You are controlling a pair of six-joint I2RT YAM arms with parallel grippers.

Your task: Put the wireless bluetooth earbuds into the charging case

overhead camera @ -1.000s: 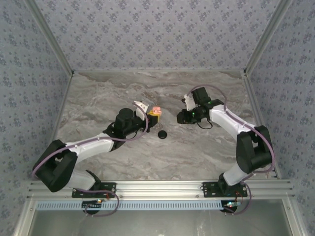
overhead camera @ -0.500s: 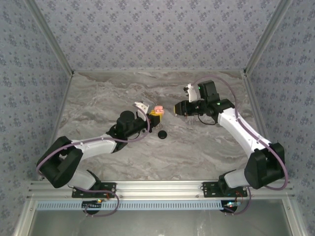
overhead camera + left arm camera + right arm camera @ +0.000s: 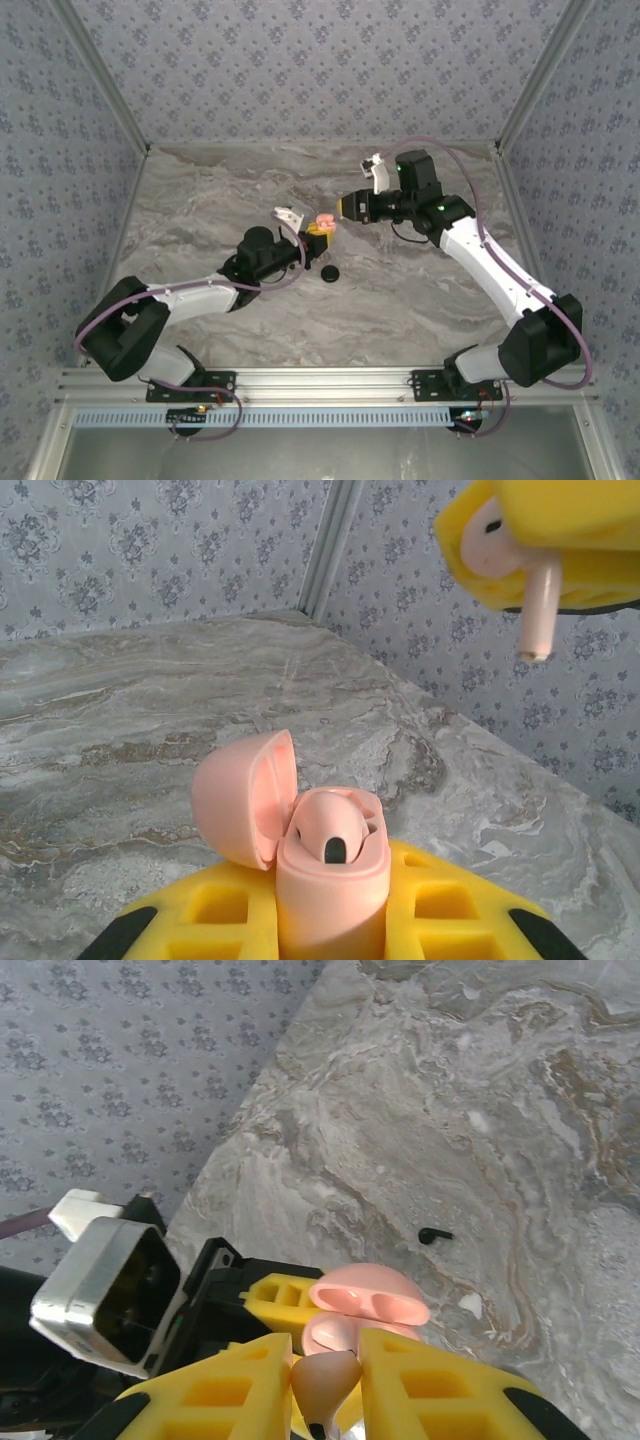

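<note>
**Pink earbud held above and to one side of the open case, one item per arm.**

Marble table (image 3: 200, 200), bearing both arms. The left gripper (image 3: 335, 920) is clamped on the pink charging case (image 3: 335, 885), whose lid (image 3: 245, 795) is hinged back and whose mouth faces up; a seated bud (image 3: 335, 842) appears to fill one socket. The right gripper (image 3: 545, 525) is pinched narrow on the earbud (image 3: 538, 605), stem hanging below the pads. From the left wrist the earbud lies up and to the right of the case mouth, near but apart. The stem's long axis runs roughly along the case's depth, so the right arm likely needs a sideways shift over the free socket, then a descent. A round black piece (image 3: 329, 272) and a small black hooked piece (image 3: 434, 1234) lie loose on the table.
</note>
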